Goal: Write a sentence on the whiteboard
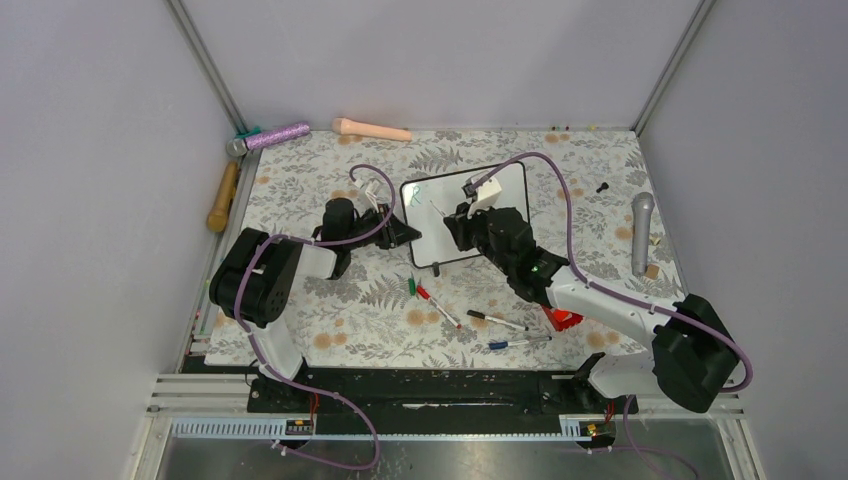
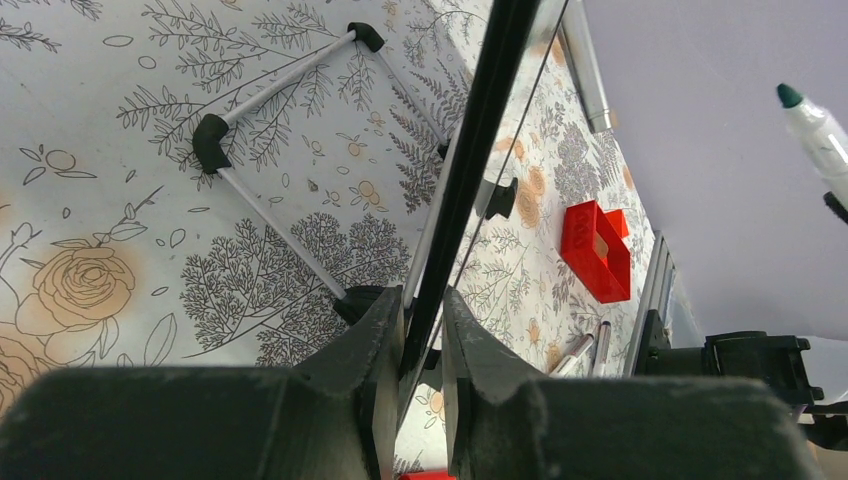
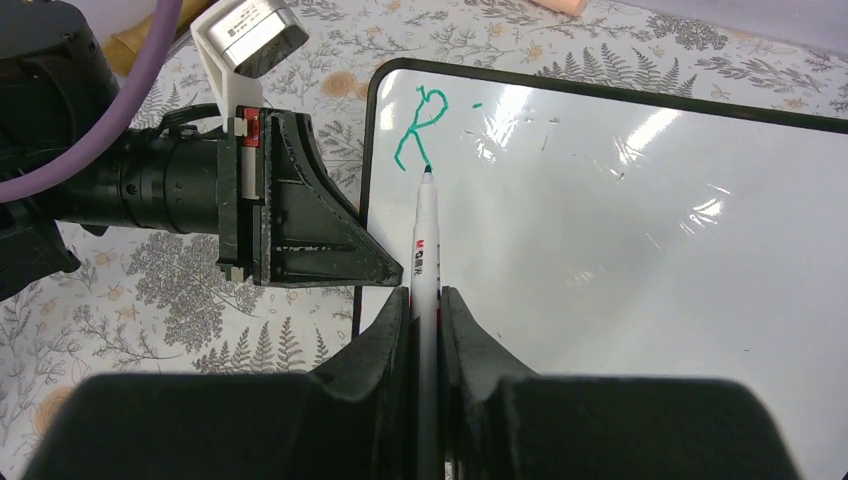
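The whiteboard (image 1: 505, 190) stands propped up at mid-table, white with a thin black frame. My left gripper (image 1: 405, 232) is shut on its left edge; the left wrist view shows the frame edge-on (image 2: 470, 170) between the jaws of the left gripper (image 2: 423, 300). My right gripper (image 3: 425, 295) is shut on a white marker (image 3: 425, 240), whose dark tip hovers in front of the whiteboard (image 3: 620, 250) just under a green letter R (image 3: 418, 125). Of the sentence only this R and a short green dash (image 3: 478, 104) show. The marker's green tip (image 2: 792, 96) also appears in the left wrist view.
Loose pens (image 1: 497, 320) and a green cap (image 1: 412, 285) lie on the floral cloth in front of the board, beside a red block (image 1: 563, 318). A grey microphone (image 1: 641, 230) lies at the right. A purple microphone (image 1: 275, 135), a peach handle (image 1: 370, 128) and a wooden mallet (image 1: 222, 195) lie at the back left.
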Available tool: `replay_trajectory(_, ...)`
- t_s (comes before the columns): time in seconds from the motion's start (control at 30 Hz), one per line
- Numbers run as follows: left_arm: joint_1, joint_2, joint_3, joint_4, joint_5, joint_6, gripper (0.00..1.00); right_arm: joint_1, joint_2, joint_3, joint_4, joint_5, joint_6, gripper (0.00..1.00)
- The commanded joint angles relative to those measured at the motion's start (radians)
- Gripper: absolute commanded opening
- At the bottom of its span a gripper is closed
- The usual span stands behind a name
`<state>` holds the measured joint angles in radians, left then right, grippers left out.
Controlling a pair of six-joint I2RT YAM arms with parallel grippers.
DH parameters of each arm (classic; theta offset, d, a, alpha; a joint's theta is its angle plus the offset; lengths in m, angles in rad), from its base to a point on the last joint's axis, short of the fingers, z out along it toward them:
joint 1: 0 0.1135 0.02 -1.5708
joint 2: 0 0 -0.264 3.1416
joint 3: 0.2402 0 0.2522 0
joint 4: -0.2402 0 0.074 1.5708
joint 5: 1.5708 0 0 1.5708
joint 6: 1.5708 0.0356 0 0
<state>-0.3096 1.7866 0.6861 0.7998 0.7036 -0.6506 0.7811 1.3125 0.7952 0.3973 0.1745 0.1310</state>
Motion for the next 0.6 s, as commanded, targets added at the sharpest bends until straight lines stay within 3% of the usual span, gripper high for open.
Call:
replay_trajectory(0.0,0.005,-0.013,0.036,-0.072,-0.054,-0.014,0.16,-0.005,-0.029,-0.019,0.093,0.029,0.004,0.00)
replay_trajectory(0.23,0.023,0.033,0.027,0.076,0.022,-0.136,0.16,-0.005,-0.027,-0.011,0.085,0.026,0.001,0.00)
replay_trajectory(0.57,0.012,-0.005,0.012,-0.007,-0.065,-0.048,0.16,-0.005,0.016,0.017,0.074,0.022,0.034,0.00)
